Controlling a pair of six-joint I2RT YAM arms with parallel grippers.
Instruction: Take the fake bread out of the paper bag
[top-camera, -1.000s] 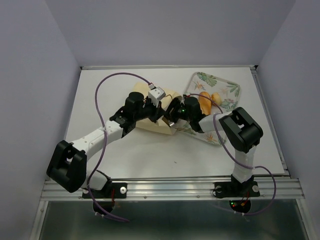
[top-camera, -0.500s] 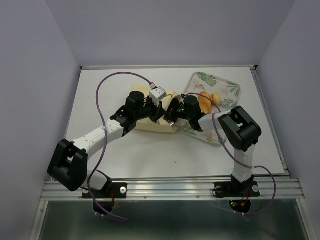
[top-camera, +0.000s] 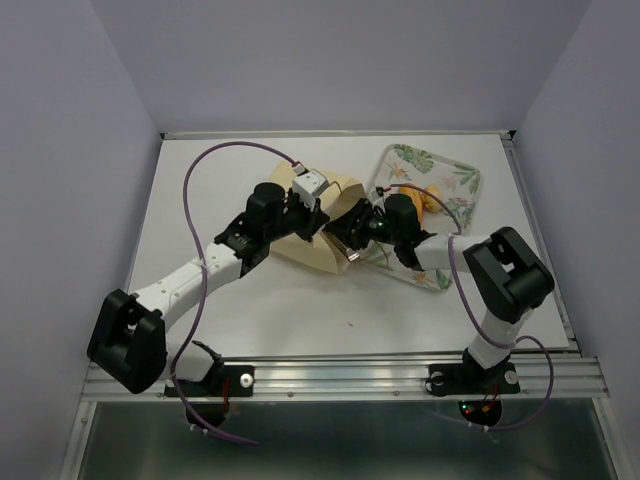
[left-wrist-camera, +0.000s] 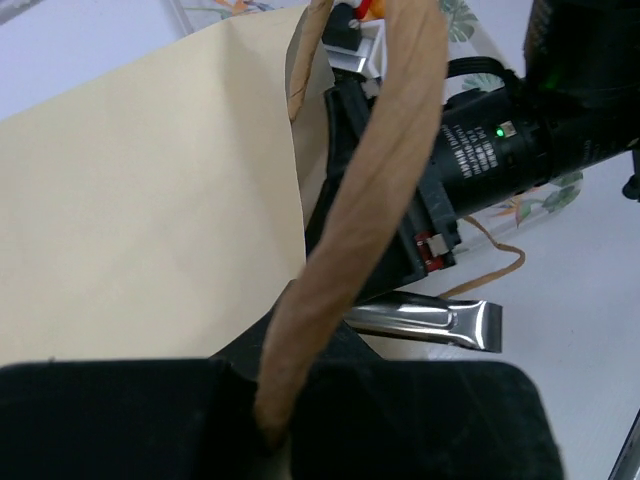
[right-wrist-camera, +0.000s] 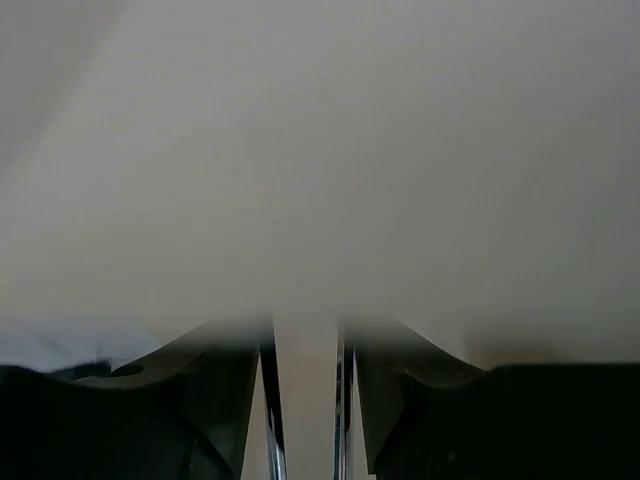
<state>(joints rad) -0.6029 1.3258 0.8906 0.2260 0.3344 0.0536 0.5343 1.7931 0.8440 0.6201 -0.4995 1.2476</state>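
Two fake bread (top-camera: 430, 197) pieces, one orange and one tan, are out on the floral tray (top-camera: 445, 160), upper right; rest unseen. Left gripper (left-wrist-camera: 278, 405) clamps the handle (left-wrist-camera: 375, 190) of the paper bag (top-camera: 315, 250), centre; right gripper (right-wrist-camera: 305, 345) reaches inside, jaw state unclear.

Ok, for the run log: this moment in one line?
left gripper shut on handle | right gripper at bag mouth | bread on tray

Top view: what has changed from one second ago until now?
The right arm's elbow swung out to the right and nearer to its base; the right gripper remained at the mouth of the paper bag. The left gripper stayed shut on the handle. Tray and its bread did not move.
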